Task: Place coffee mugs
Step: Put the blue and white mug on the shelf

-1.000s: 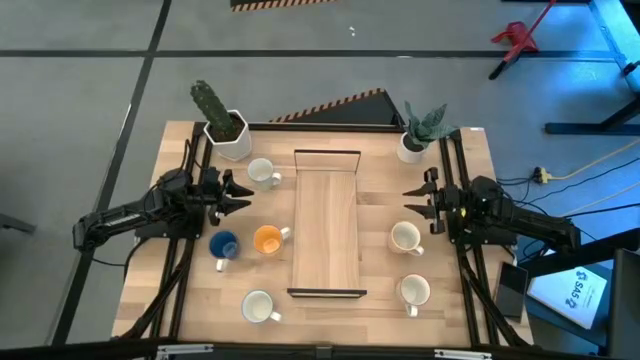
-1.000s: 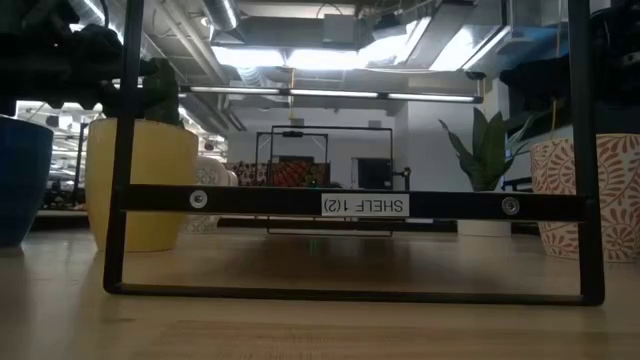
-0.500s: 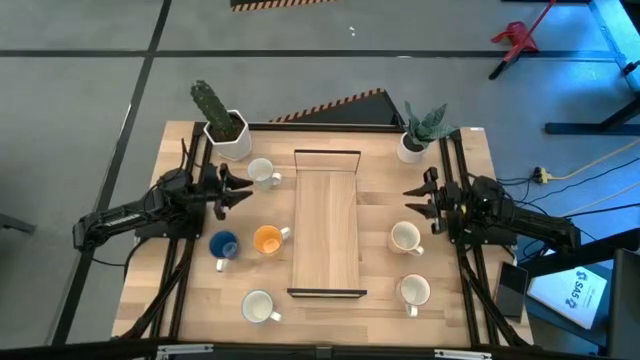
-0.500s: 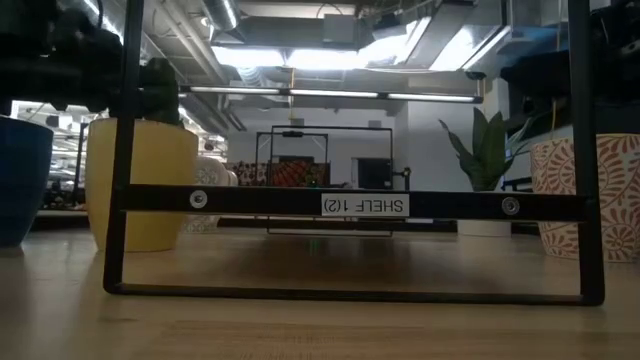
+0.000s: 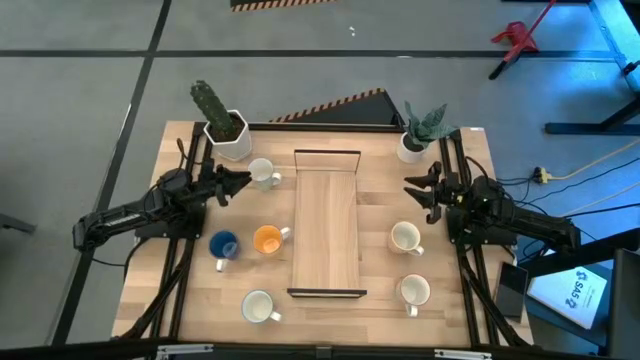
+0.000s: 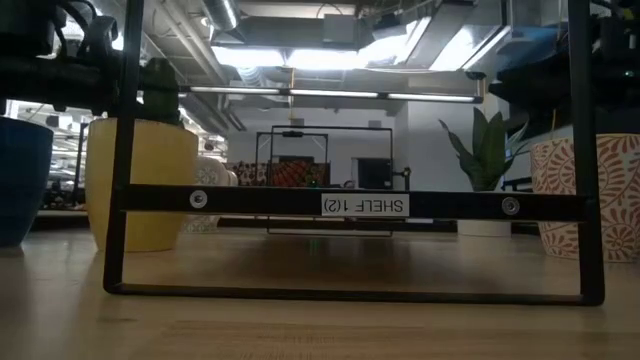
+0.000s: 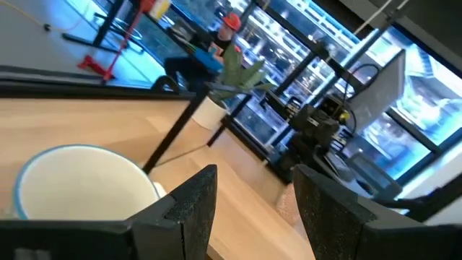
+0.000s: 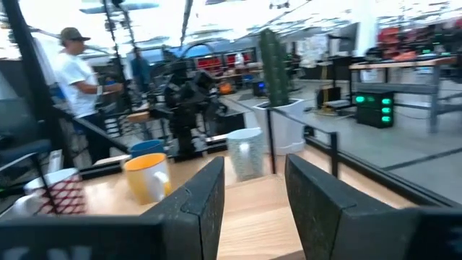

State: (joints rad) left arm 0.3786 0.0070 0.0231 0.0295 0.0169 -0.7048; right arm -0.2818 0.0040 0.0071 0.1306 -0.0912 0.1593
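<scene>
Six mugs stand upright on the table around a wooden shelf (image 5: 327, 222). On its left are a white mug (image 5: 263, 173), a blue mug (image 5: 223, 245), an orange mug (image 5: 268, 239) and a second white mug (image 5: 258, 306). On its right stand two white mugs (image 5: 405, 237) (image 5: 414, 291). My left gripper (image 5: 236, 184) is open, just left of the far white mug (image 7: 79, 180) and apart from it. My right gripper (image 5: 418, 193) is open, on the far side of a white mug on the right, holding nothing.
A cactus pot (image 5: 228, 135) and a leafy plant pot (image 5: 412, 145) stand at the table's far corners. The shelf's black end frames (image 6: 350, 205) rise at its near and far ends. Black rails run along both table sides. A person (image 8: 76, 79) stands beyond the table.
Both grippers have moved a little toward the table's far edge. The left one has drawn closer to the far white mug. No mug has moved.
</scene>
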